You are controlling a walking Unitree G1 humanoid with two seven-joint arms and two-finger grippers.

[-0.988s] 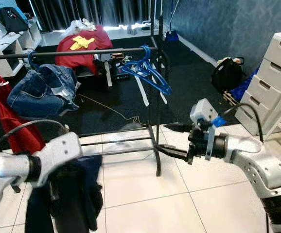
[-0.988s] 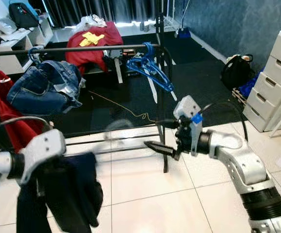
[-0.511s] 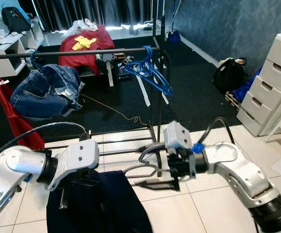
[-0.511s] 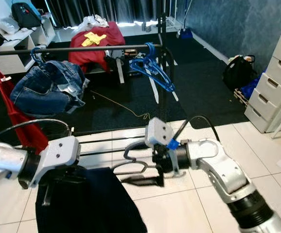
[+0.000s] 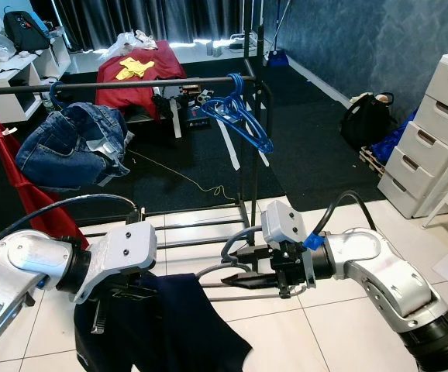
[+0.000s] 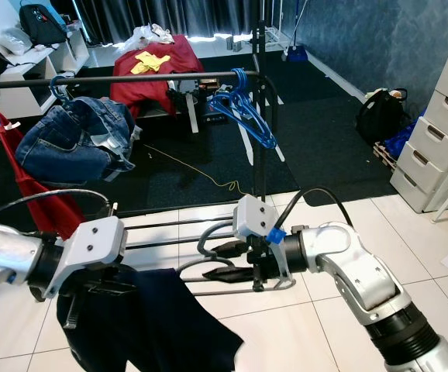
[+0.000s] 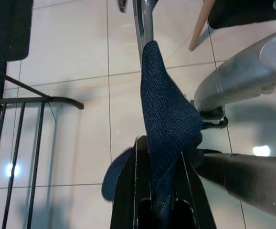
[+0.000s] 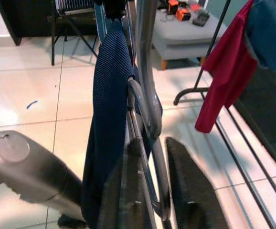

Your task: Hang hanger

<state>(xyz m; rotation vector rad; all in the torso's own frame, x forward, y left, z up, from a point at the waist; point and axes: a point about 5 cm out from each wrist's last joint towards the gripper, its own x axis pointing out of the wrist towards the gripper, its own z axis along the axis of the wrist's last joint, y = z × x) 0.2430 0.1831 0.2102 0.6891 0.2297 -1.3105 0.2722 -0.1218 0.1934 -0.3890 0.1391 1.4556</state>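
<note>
A silver wire hanger [image 5: 232, 242] carries a dark navy garment [image 5: 179, 322] low over the tiled floor. My left gripper [image 5: 122, 293] is shut on the garment's folded edge [image 7: 166, 119] where it drapes over the hanger bar. My right gripper [image 5: 236, 273] reaches in from the right at the hanger's neck [image 8: 147, 119]. Its two black fingers [image 8: 190, 191] are open around the wire just below the hook. Behind stands the black clothes rail [image 5: 139, 83], with blue hangers [image 5: 239, 120] near its right end.
Jeans [image 5: 69, 147] and a red garment [image 5: 22, 194] hang from the rail's left part. The rack's right post [image 5: 253, 155] and low bars [image 5: 185, 225] stand just beyond my grippers. White drawers [image 5: 433, 147] are at the right, with a black bag [image 5: 363, 116] on the dark rug.
My right gripper swung from beside the rack post down and left to the hanger's neck. My left arm brought the hanger and garment to the right.
</note>
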